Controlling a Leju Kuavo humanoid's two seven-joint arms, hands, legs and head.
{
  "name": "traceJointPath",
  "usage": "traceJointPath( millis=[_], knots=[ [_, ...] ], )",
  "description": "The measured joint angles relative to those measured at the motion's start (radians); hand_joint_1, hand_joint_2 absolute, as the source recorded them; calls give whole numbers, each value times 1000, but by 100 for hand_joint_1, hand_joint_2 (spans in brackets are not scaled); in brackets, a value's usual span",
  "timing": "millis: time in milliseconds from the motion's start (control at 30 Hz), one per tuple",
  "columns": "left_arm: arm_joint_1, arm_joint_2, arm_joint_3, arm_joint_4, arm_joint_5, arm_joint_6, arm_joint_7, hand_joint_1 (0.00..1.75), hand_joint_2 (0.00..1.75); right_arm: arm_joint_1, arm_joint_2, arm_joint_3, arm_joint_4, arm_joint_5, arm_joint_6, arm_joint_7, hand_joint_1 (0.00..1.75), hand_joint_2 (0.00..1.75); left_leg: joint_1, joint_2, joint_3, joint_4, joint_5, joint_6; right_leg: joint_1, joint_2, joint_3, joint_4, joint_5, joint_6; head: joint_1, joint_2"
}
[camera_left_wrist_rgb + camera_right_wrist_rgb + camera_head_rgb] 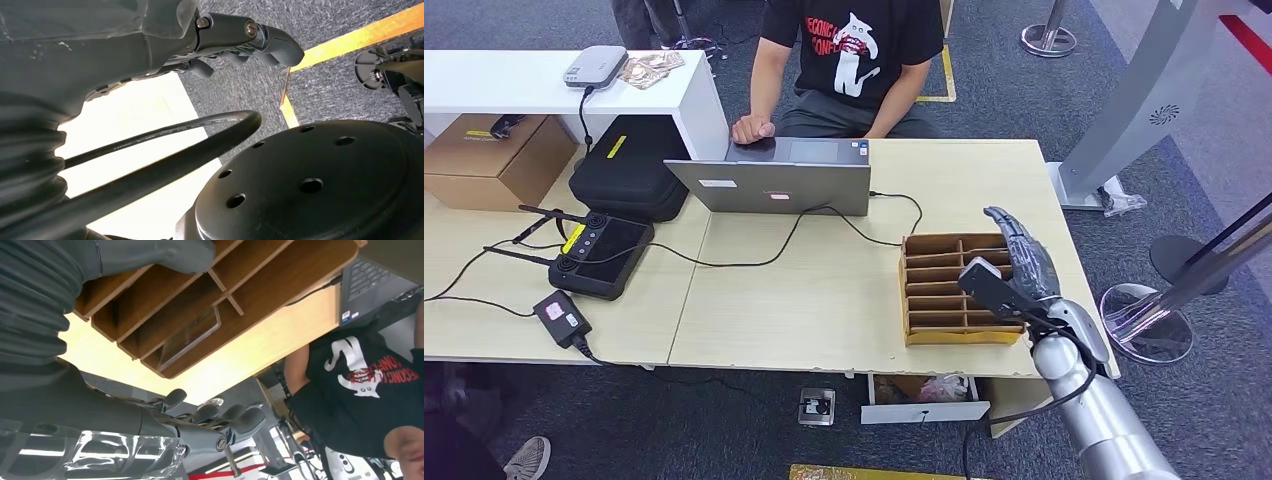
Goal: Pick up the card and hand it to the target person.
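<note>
A clear card stands in one slot of the brown slotted organiser on the right part of the table. My right hand hovers over the organiser's right side, fingers stretched forward and thumb spread, holding nothing. In the right wrist view the thumb and the fingers lie on either side of the organiser, apart from the card. The person in a black printed T-shirt sits behind the table at a laptop. My left hand hangs low over the carpet, holding nothing.
A cable runs from the laptop across the table toward the organiser. A black case, a controller with antennas and a power brick lie on the left. A metal stand base sits right of the table.
</note>
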Motion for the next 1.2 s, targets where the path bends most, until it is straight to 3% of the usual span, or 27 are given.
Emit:
traceJointPath(
  millis=[300,433,500,633,700,867,1200],
  knots=[
    [-2,1,0,0,-20,-1,8,0,175,7,-2,0,19,22,-4,12,48,175,0,0,0,0,0,0,0,0,0,0,0,0,0,0],
    [-3,2,0,0,-30,-1,12,0,175,6,-2,0,36,22,-13,11,91,175,0,0,0,0,0,0,0,0,0,0,0,0,0,0],
    [-4,2,0,0,-31,0,14,0,175,7,-2,0,41,22,-16,11,94,175,0,0,0,0,0,0,0,0,0,0,0,0,0,0],
    [-4,2,0,0,-31,0,14,0,175,7,-2,0,47,22,-20,11,118,175,0,0,0,0,0,0,0,0,0,0,0,0,0,0],
    [-4,2,0,0,-31,1,14,0,175,7,-2,0,48,22,-21,10,113,175,0,0,0,0,0,0,0,0,0,0,0,0,0,0],
    [-4,2,0,0,-28,1,14,0,175,7,-2,0,46,28,-25,6,127,175,0,0,0,0,0,0,0,0,0,0,0,0,0,0],
    [-4,2,0,0,-30,1,13,0,175,25,-2,0,22,31,-34,6,129,175,0,0,0,0,0,0,0,0,0,0,0,0,0,0]
  ],
)
